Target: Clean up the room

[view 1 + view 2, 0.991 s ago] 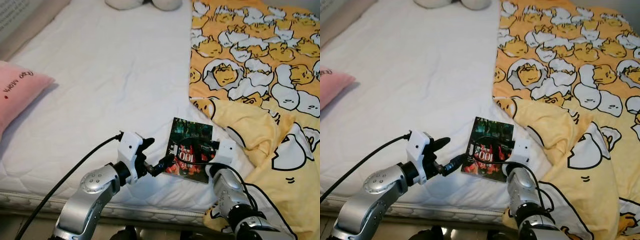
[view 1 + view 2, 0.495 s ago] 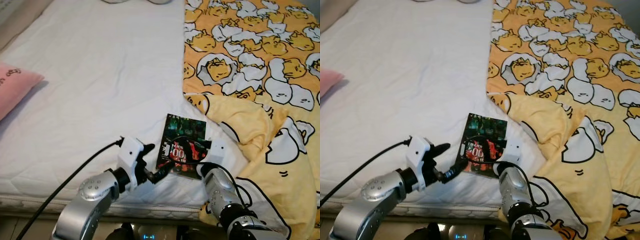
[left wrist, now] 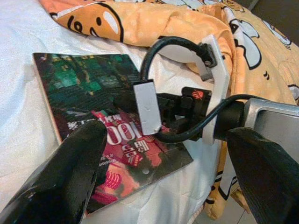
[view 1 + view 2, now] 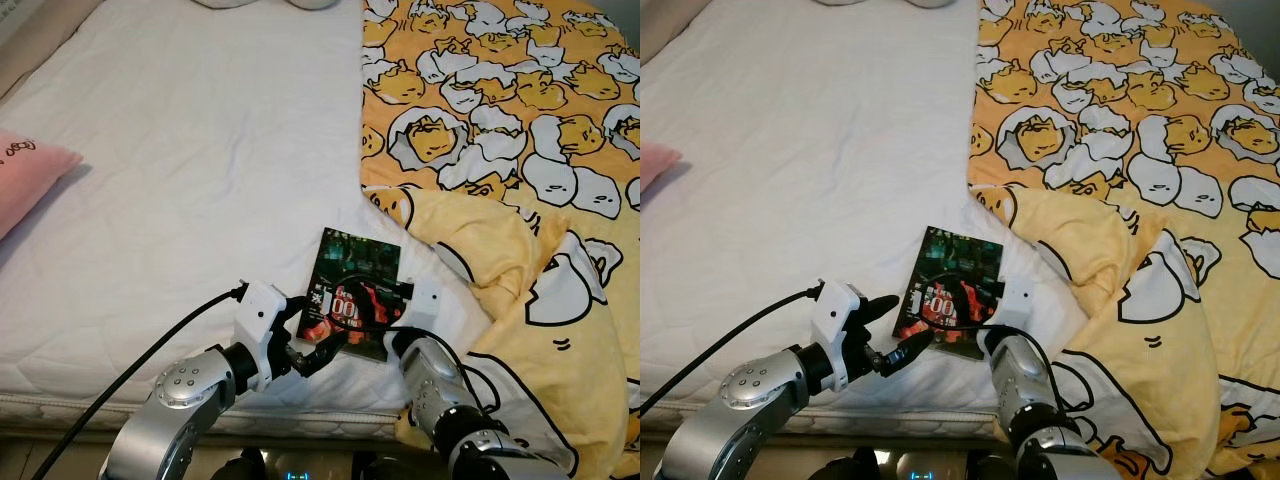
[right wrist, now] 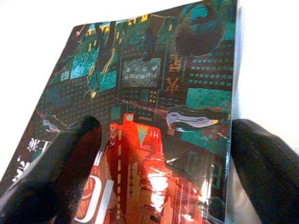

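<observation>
The book [image 4: 355,293] lies flat on the bed's white mattress [image 4: 200,150], near its front edge, beside the yellow egg-print duvet [image 4: 520,150]. Your right gripper [image 4: 372,312] and left gripper [image 4: 312,340] bracket it, jaws spread apart. Pink pillow [image 4: 25,180] at left.

The left gripper [image 3: 163,177] has its two black fingers spread wide apart; one finger [image 3: 65,182] lies over the near corner of a book [image 3: 100,116], the other [image 3: 266,168] hangs off to the side beyond the book's edge; the book lies flat on the white mattress [image 3: 21,93], its dark green and red cover facing up; the right gripper [image 3: 140,105] reaches over the cover, a black cable [image 3: 175,49] looping from its white bracket; a yellow blanket [image 3: 154,18] with egg cartoons is bunched just beyond the book.
</observation>
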`<state>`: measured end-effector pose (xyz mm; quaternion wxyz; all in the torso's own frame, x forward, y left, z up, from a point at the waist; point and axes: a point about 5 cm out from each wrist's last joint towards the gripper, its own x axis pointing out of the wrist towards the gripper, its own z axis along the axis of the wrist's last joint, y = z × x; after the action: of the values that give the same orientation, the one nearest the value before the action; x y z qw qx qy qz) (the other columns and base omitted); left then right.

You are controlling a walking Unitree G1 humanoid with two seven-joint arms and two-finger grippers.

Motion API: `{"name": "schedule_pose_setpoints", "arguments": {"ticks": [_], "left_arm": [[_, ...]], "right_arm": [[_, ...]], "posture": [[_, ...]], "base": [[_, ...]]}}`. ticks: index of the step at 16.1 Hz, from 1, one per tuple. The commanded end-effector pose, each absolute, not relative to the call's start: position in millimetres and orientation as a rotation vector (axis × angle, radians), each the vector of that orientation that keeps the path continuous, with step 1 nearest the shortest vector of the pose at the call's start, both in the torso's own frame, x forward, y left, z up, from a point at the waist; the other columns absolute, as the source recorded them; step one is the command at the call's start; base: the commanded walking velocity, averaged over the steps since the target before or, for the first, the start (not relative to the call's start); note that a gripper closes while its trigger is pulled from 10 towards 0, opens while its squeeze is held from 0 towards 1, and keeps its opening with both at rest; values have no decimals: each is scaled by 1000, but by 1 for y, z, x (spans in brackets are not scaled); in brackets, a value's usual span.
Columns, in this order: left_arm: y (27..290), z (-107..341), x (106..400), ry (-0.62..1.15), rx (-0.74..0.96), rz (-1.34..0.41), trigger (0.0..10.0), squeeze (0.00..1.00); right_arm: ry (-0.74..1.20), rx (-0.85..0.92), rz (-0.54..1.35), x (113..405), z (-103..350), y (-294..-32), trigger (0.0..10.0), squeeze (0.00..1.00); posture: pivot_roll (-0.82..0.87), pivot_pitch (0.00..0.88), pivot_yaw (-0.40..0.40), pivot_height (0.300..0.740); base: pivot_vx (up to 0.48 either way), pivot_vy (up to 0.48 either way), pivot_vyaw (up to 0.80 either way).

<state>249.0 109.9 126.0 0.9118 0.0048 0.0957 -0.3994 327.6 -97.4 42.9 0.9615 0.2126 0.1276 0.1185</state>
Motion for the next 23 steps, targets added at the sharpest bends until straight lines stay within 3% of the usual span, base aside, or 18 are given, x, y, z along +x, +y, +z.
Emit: {"name": "schedule_pose_setpoints", "arguments": {"ticks": [1, 6, 23], "left_arm": [[108, 128, 246, 190, 16, -837, 10000, 0], [102, 126, 248, 186, 11, -846, 10000, 0], [96, 125, 254, 171, 0, -830, 10000, 0]], "right_arm": [[358, 450, 326, 315, 29, -76, 0, 0], [458, 614, 364, 314, 25, -72, 0, 0], [369, 896, 288, 336, 49, -90, 0, 0]], "posture": [[230, 248, -39, 740], [210, 257, -56, 740], [185, 260, -63, 740]], "base": [[0, 0, 0], [0, 0, 0], [0, 0, 0]]}}
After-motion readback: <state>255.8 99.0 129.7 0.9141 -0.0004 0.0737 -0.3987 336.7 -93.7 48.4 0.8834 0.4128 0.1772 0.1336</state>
